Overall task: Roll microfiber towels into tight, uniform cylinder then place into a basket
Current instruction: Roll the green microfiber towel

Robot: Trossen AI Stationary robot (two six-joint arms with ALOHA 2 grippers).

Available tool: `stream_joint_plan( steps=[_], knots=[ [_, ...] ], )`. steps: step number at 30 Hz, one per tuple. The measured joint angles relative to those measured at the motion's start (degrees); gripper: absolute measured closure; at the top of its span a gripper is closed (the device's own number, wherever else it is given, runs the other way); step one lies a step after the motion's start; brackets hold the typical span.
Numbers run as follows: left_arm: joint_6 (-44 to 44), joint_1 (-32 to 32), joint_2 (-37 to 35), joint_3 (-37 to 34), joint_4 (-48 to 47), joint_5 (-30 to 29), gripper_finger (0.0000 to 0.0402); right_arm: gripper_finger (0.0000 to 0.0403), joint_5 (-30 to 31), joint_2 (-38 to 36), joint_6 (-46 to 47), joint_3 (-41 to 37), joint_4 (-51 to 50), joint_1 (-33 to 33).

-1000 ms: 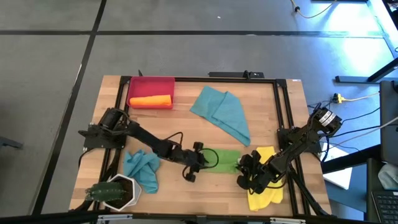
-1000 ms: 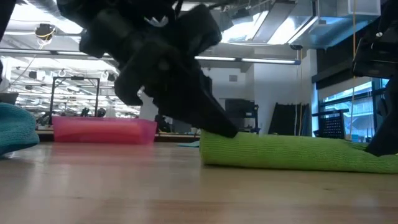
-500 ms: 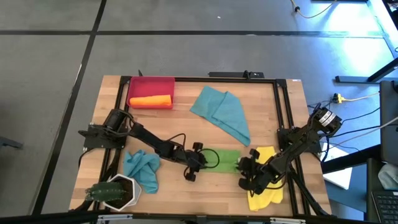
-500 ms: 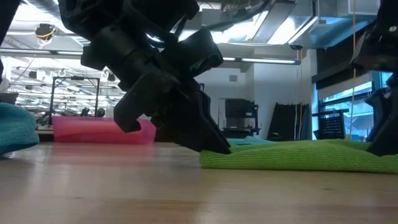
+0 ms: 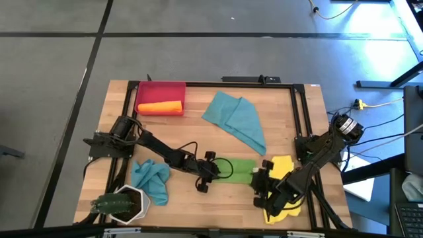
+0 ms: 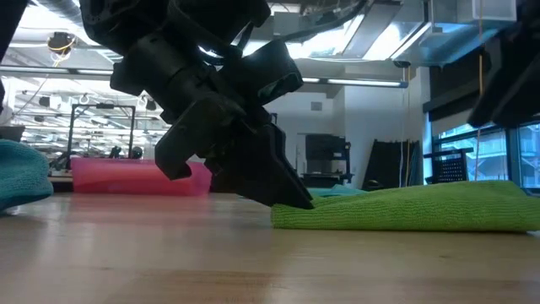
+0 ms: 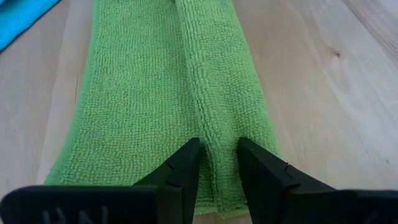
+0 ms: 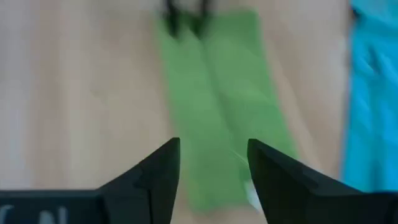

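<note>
Jaws of my left gripper [image 7: 219, 163] pinch the folded ridge at one end of the green towel [image 5: 239, 169], which lies as a flattened strip on the bench [image 5: 198, 132], while my right gripper [image 8: 211, 163] hangs spread and empty just off the strip's far end, beside the yellow towel [image 5: 283, 210]. One orange roll [image 5: 160, 107] already sits in the red basket [image 5: 177, 86] at the far corner. To roll this one well, I judge the left pinch should hold the edge square while both ends turn together, keeping tension even so the cylinder does not cone or slacken
</note>
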Motion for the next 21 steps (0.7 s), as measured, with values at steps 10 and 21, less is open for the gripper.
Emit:
stream_joint_plan(
  steps=[10,21],
  knots=[
    [-0.02,-0.02,0.05,-0.07,-0.09,-0.05,0.0301,0.0293,4.18,1.69,-2.13,-9.61,20.06,-2.43],
    [0.76,-0.44,-0.27,0.27,0.87,-4.45,0.0286,0.0396,1.31,1.75,2.06,-20.18,30.92,-5.02]
  ],
)
